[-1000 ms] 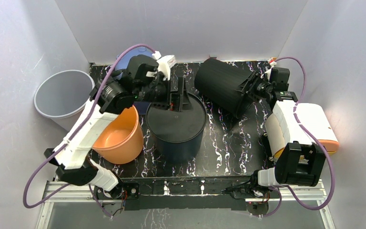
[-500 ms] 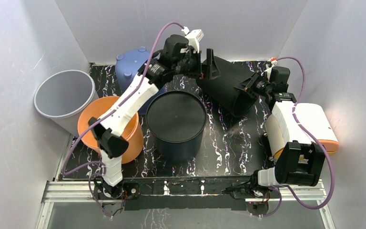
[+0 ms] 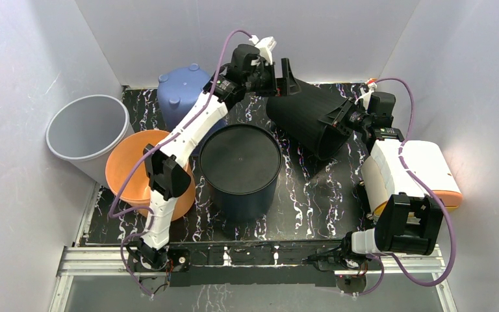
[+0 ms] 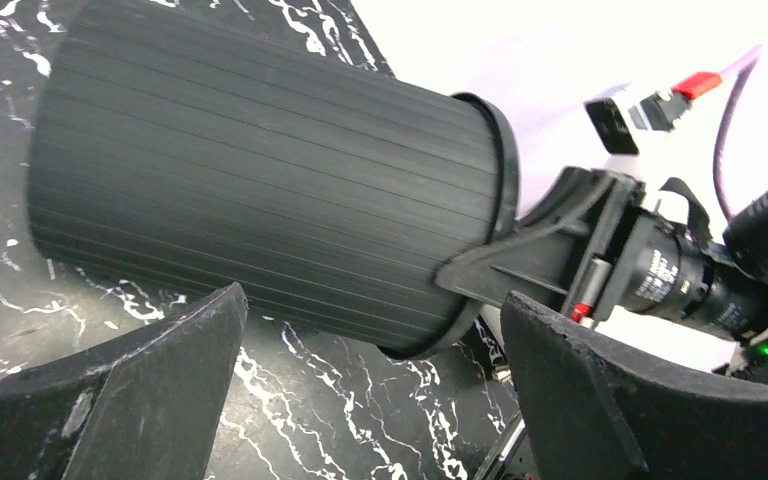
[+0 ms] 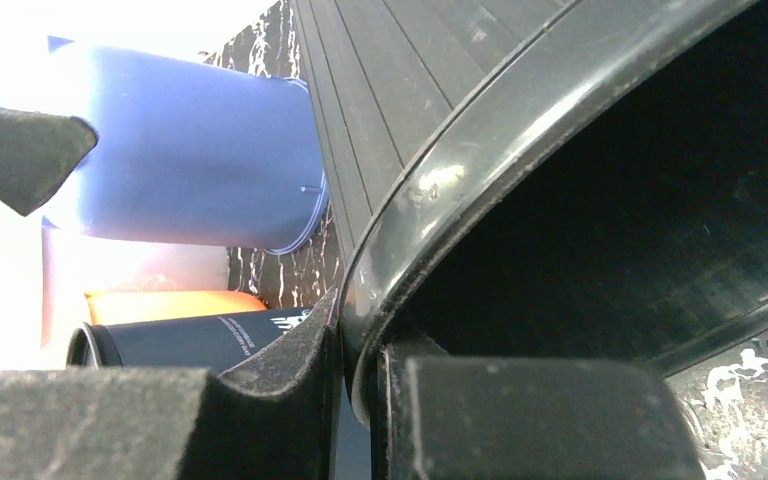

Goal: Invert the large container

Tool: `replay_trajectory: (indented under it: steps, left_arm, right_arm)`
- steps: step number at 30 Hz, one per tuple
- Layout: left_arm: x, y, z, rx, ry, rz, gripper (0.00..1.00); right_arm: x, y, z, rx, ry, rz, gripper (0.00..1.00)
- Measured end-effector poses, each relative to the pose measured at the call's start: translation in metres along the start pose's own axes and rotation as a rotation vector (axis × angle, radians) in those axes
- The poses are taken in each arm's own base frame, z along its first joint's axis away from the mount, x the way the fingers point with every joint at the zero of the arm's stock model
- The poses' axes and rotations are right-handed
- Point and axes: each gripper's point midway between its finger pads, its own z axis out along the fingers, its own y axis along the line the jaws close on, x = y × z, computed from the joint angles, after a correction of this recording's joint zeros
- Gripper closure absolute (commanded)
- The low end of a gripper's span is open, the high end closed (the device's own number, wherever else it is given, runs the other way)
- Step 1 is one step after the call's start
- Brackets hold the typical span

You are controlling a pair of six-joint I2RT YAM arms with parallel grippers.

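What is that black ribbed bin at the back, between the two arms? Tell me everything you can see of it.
The black ribbed bin looks like matte plastic, with fine grooves running along its wall and a thicker smooth lip around the mouth. It lies tipped on its side over the marbled table. Its dark, seemingly empty opening faces the right arm and its closed base faces the back. The right gripper pinches the lip, one finger inside and one outside. The left gripper hangs open by the base end, not gripping.
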Motion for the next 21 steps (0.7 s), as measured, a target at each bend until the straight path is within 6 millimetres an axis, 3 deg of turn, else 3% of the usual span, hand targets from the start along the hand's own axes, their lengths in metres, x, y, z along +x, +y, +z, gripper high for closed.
replay_trajectory:
  steps: [8, 13, 21]
  left_arm:
    - [-0.028, 0.065, -0.004, -0.055, -0.033, -0.071, 0.02]
    - [-0.021, 0.095, 0.009, -0.075, -0.002, -0.102, 0.02]
    - [0.014, 0.096, 0.012, -0.065, 0.096, -0.113, 0.02]
  right_arm:
    - [0.002, 0.003, 0.000, -0.026, 0.008, -0.005, 1.00]
    - [0.006, 0.000, 0.001, -0.026, 0.018, -0.009, 1.00]
    - [0.010, 0.000, 0.001, -0.035, 0.031, -0.017, 1.00]
